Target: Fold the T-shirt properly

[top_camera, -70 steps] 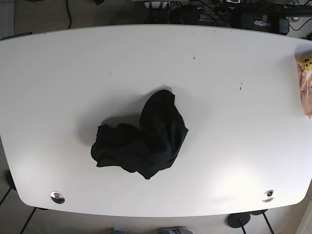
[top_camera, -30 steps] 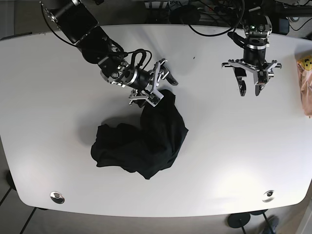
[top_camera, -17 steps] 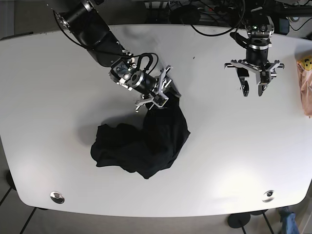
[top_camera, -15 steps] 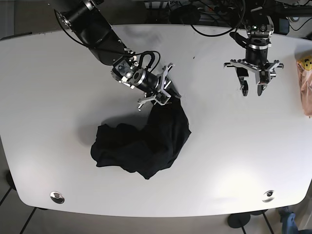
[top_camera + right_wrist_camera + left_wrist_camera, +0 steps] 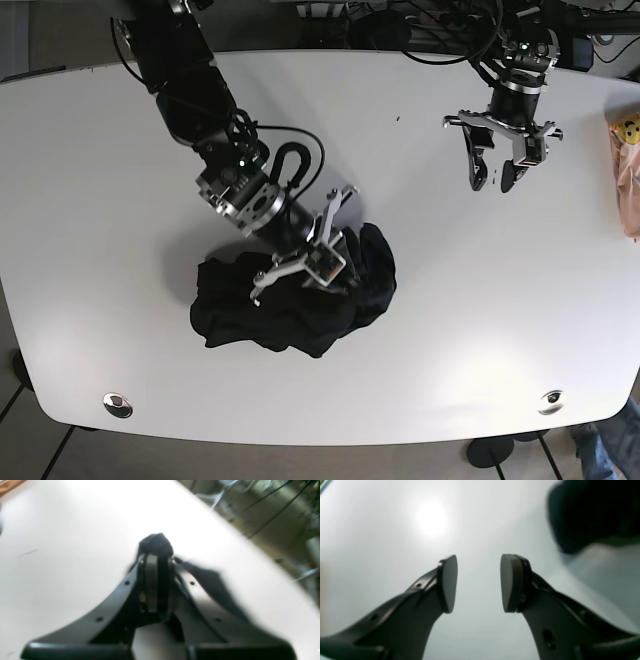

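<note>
Right gripper: the black two-fingered right gripper (image 5: 157, 555) is pressed together on a fold of the crumpled black cotton T-shirt (image 5: 300, 295); a tuft of dark cloth shows above the fingertips in the right wrist view.
Left gripper: the black left gripper (image 5: 478, 582) is spread, nothing between its grey pads (image 5: 450, 582); it hangs over bare tabletop, well apart from the garment.
T-shirt: it lies bunched in a heap near the middle of the flat white oval table (image 5: 100, 250), with the pinched part at about 2 o'clock of the heap.
Far edge: an orange-pink plastic bag (image 5: 627, 175) is seen at 3 o'clock of the table, clear of the work.
Step in hand: judged to be the opening-out of the heap, with folding not yet begun.
Doing it well: one layer only should be held, and the cloth drawn up and outward slowly so that the bundle unrolls and is not dragged whole. A hem or shoulder seam is better sought by the free gripper at the opposite side, so that the shirt can be stretched flat between both.
</note>
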